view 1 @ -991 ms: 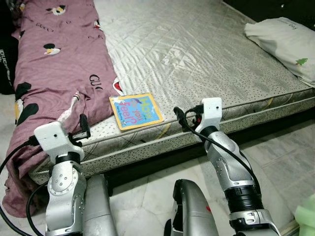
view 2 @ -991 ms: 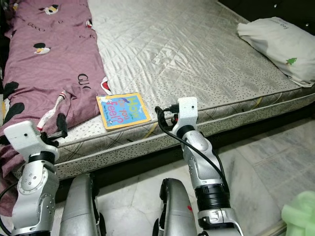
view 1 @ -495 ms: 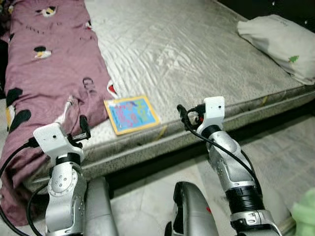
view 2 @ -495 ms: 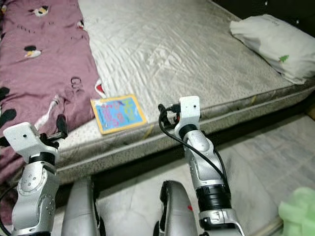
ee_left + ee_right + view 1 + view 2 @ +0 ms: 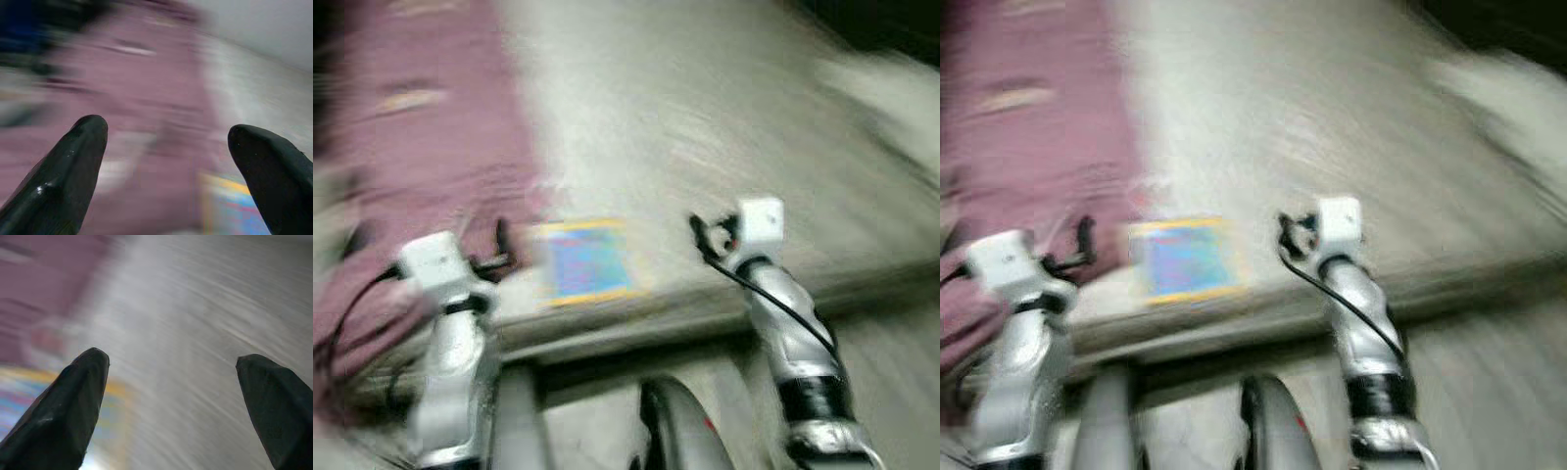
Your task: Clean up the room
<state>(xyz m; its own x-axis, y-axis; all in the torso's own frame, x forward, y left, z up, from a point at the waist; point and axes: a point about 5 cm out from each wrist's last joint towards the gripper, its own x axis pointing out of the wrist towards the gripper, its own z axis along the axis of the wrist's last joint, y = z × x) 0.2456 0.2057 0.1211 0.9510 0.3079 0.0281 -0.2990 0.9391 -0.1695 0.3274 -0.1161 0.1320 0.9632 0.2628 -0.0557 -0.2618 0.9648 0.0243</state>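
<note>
All views are smeared, so only coarse shapes can be read. At about 10 o'clock in the head views a purple blanket (image 5: 431, 127) lies bunched along the bed's (image 5: 705, 108) left part and spills over its near edge; nothing suggests it has been folded or straightened. The left gripper (image 5: 168, 161) is raised in front of that blanket, its two black fingers (image 5: 73, 161) spread wide with nothing between them; its wrist view looks over the purple cloth, with a corner of the book beyond.

Near the middle, at roughly 12 o'clock from the robot's body, a book (image 5: 582, 259) with a yellow border and blue cover lies flat on the mattress, close to the near edge and just beside the blanket. It sits between the two grippers, and neither touches it. The right gripper (image 5: 173, 401) is held at about 1 o'clock, just right of the book and above the bed edge; its fingers (image 5: 68, 406) are also spread and empty, pointing over bare mattress with the book's edge at one side.

At 2 o'clock, far across the bed, a pale blur is probably a pillow (image 5: 886, 98); too smeared to be sure.

As a judgement, the tidying has hardly started here: the book is not yet picked up, the blanket is still rumpled, and both remain to be dealt with.
</note>
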